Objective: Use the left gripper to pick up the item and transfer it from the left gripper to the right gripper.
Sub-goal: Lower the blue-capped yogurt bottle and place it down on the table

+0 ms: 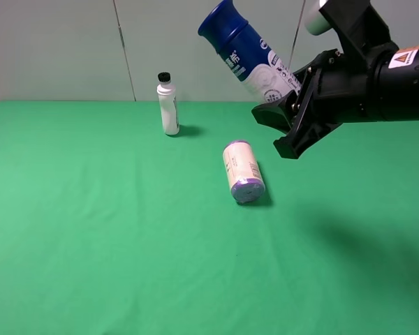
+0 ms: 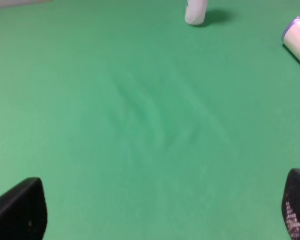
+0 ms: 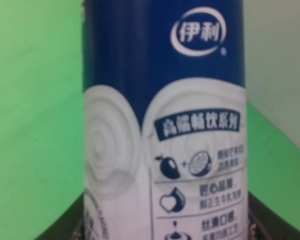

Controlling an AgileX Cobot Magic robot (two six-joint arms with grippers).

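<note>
Blue-white bottle held tilted, raised far right above table | right pincer pinching its base end | left pincer spread, empty | risk: slip could be caused by low grip on top-heavy tilt

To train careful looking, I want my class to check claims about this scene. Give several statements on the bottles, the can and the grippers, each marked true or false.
1. The blue bottle is held in the air by the right gripper. True.
2. The small white bottle lies on its side. False: it stands upright, black cap on top.
3. The can lies on its side on the green cloth. True.
4. The left gripper holds the can. False: its jaws are open, with only cloth between them.
5. The can touches the small white bottle. False: they are apart.
</note>
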